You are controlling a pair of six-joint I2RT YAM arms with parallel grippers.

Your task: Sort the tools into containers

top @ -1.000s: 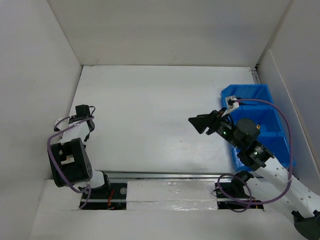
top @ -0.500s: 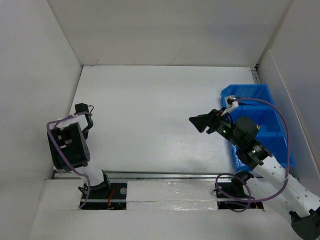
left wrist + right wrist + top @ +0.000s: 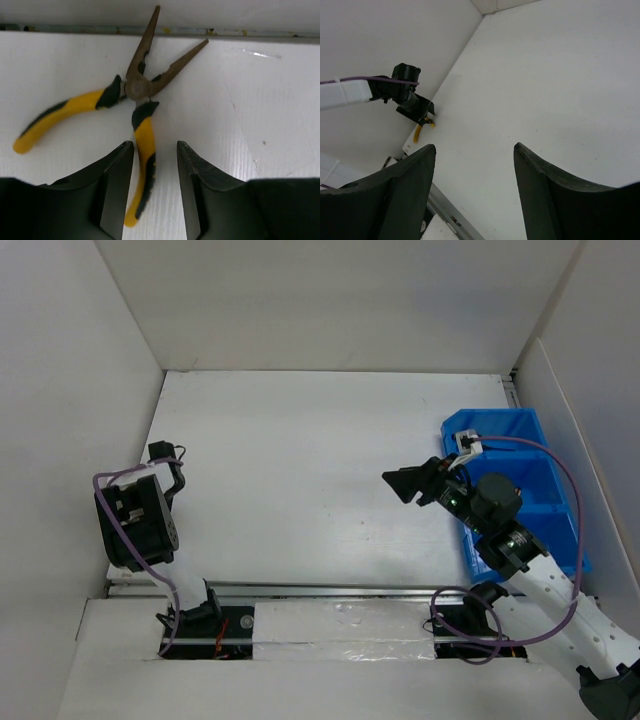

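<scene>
Yellow-handled pliers (image 3: 137,90) lie spread open on the white table by the left wall, with their metal nose toward the wall. One handle (image 3: 145,165) runs down between the fingers of my left gripper (image 3: 155,145). The jaws stand narrow around that handle, with a gap still showing on its right side. In the top view the left gripper (image 3: 160,455) points down at the table's left edge and hides the pliers. The right wrist view shows a yellow handle (image 3: 418,134) sticking out under it. My right gripper (image 3: 405,483) hangs open and empty above the table, just left of the blue container (image 3: 490,420).
White walls enclose the table on the left, back and right. A metal rail (image 3: 330,590) runs along the near edge by the arm bases. The right arm and its purple cable (image 3: 560,480) cross over the blue bin's near part.
The left jaws have narrowed from wide open to close around the pliers' handle, and the left arm has shifted slightly. The right gripper has hardly moved.
</scene>
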